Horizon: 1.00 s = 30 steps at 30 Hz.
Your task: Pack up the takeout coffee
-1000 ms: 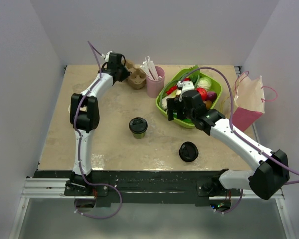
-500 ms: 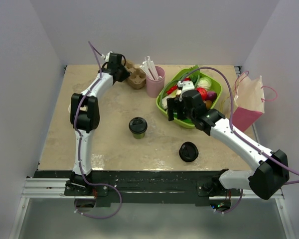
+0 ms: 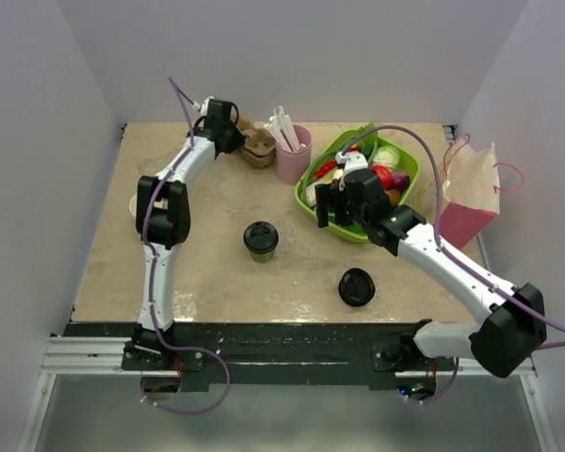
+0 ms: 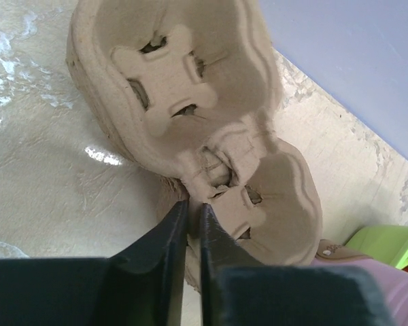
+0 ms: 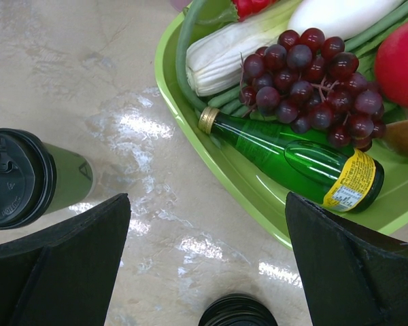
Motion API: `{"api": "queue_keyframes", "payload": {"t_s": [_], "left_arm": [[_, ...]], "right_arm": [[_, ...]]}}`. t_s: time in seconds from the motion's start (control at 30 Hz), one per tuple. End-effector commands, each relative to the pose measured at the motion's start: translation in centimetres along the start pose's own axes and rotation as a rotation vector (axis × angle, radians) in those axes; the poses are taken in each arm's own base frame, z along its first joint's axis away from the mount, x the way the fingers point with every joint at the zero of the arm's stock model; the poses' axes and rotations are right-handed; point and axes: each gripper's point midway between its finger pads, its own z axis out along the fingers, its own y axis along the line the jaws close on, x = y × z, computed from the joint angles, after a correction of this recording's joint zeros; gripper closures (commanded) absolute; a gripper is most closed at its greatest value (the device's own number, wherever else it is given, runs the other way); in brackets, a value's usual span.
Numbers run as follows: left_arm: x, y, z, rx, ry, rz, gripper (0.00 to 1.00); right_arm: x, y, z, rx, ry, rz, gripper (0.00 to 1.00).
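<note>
The takeout coffee (image 3: 261,240), an olive-green cup with a black lid, stands upright mid-table; it also shows at the left edge of the right wrist view (image 5: 20,180). My left gripper (image 3: 228,134) is at the far back, shut on the rim of a brown cardboard cup carrier (image 3: 257,148); in the left wrist view the fingers (image 4: 170,238) pinch the carrier (image 4: 183,75) at its middle edge. My right gripper (image 3: 334,202) is open and empty, hovering by the near-left rim of the green basket, to the right of the coffee (image 5: 207,197).
A loose black lid (image 3: 356,286) lies near the front (image 5: 238,314). The green basket (image 3: 313,193) holds a green bottle (image 5: 292,153), grapes (image 5: 306,81) and other produce. A pink cup with straws (image 3: 293,153) stands beside the carrier. The pink bag (image 3: 471,198) stands at the right edge.
The left arm's elbow has shifted very slightly to the right. Nothing else has visibly moved.
</note>
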Motion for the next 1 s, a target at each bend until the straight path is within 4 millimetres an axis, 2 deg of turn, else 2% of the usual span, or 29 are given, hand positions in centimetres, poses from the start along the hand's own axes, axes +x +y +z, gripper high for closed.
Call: {"api": "queue_keyframes", "payload": {"t_s": [0.0,0.07,0.23,0.33,0.37,0.57,0.67,0.83,0.93,0.97], "left_arm": [[-1.7,-1.7,-0.5,0.040,-0.046,0.010,0.92],[-2.1,-1.9,-0.7,0.043,-0.056,0.015,1.00],[-3.3,-3.1,-2.1,0.097,-0.095,0.048,1.00],[-5.0,-4.7,-4.1,0.153,-0.145,0.050,1.00],[-6.1,-5.3,-5.3,0.163,-0.177,0.050,1.00],[-11.0,-6.8,-10.4,0.162,-0.341,0.095,1.00],[-11.9,-7.1,-12.5,0.170,-0.365,0.129,1.00],[-11.8,-5.9,-16.0,0.152,-0.376,0.152,1.00],[-10.4,-3.7,-18.4,0.119,-0.356,0.176,1.00],[-9.0,-2.7,-19.5,0.120,-0.330,0.191,1.00]], "right_arm": [[-2.8,-0.1,-0.8,0.017,-0.076,0.019,0.02],[-2.9,-0.2,-0.9,0.019,-0.080,0.022,0.02],[-2.9,-0.3,-0.9,0.020,-0.084,0.022,0.02],[-3.2,-0.4,-1.2,0.028,-0.100,0.025,0.02],[-3.3,-0.5,-1.3,0.033,-0.106,0.028,0.02],[-4.4,-1.1,-2.7,0.044,-0.175,0.047,0.02],[-4.9,-1.4,-3.5,0.048,-0.209,0.057,0.02],[-5.3,-1.4,-4.2,0.042,-0.232,0.060,0.02],[-5.2,-1.4,-4.5,0.033,-0.233,0.058,0.02],[-5.2,-1.4,-4.8,0.027,-0.239,0.057,0.02]]}}
